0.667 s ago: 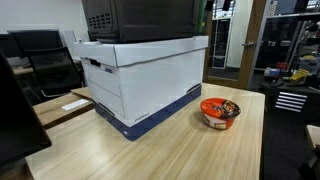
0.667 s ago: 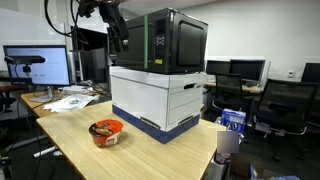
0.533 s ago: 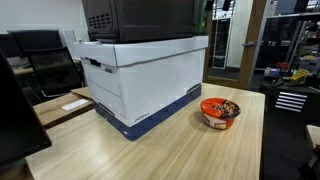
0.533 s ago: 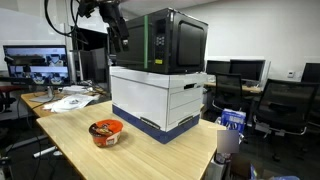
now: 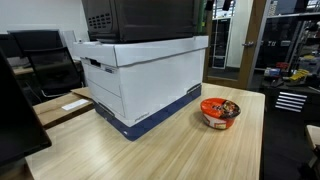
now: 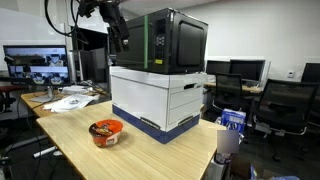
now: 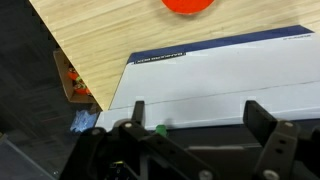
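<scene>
Though an exterior view crops microwave top, fingers apart

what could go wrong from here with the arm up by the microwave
1. The pincer hangs open close beside the microwave, which sits high on a white box. A sideways nudge might shift the microwave on the lid.
2. The red bowl stands on the table in front of the box. A careless descent there might knock it.
</scene>
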